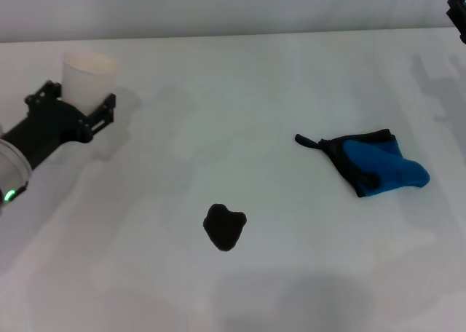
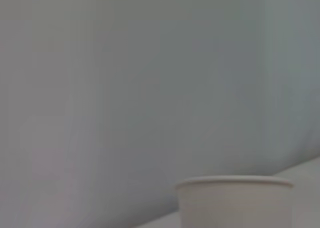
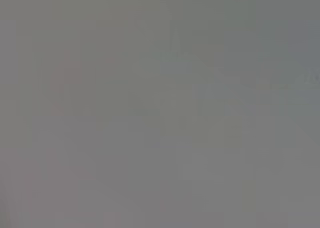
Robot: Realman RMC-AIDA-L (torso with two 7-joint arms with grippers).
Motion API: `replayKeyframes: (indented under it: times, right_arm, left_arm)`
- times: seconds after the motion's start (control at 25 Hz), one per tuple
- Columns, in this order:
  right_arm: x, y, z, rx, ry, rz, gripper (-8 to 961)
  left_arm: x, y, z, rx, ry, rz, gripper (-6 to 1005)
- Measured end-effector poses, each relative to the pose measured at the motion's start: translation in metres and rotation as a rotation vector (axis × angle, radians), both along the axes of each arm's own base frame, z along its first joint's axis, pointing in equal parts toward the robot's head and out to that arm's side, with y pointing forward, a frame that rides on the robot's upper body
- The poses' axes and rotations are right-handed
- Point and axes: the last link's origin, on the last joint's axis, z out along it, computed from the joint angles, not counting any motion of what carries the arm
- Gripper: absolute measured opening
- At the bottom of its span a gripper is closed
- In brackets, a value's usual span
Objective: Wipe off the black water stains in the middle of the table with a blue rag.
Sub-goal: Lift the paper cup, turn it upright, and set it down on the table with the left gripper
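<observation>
The black water stain (image 1: 224,226) is a small glossy lobed blotch on the white table (image 1: 240,92), near the front middle. The blue rag (image 1: 375,164) lies crumpled to the right of it, with black edging and a thin loop tail pointing left. My left gripper (image 1: 80,103) is at the far left, its fingers on both sides of a white paper cup (image 1: 87,77) held above the table. The cup's rim also shows in the left wrist view (image 2: 235,198). Only a black bit of my right gripper (image 1: 459,15) shows at the top right edge, far from the rag.
The table's far edge meets a plain grey wall (image 1: 233,4). The right wrist view shows only a blank grey surface.
</observation>
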Motion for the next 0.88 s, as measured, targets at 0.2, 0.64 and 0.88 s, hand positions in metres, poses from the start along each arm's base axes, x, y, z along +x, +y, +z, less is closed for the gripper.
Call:
replayKeyframes:
  times: [0.2,0.64,0.88]
  right_arm:
    - [0.002,-0.002,-0.001,-0.002,0.006,-0.009,842]
    - [0.002,-0.001,-0.005,-0.018,0.009,-0.019,842]
    - [0.004,-0.002,-0.006,-0.021,0.013,-0.025,842]
  left_arm:
    - [-0.003,-0.005,-0.01,-0.029,-0.004,0.034,768]
    - [-0.021,-0.019,-0.021,-0.063,0.01,0.126,764]
    - [-0.026,-0.025,-0.022,-0.065,0.006,0.138,763]
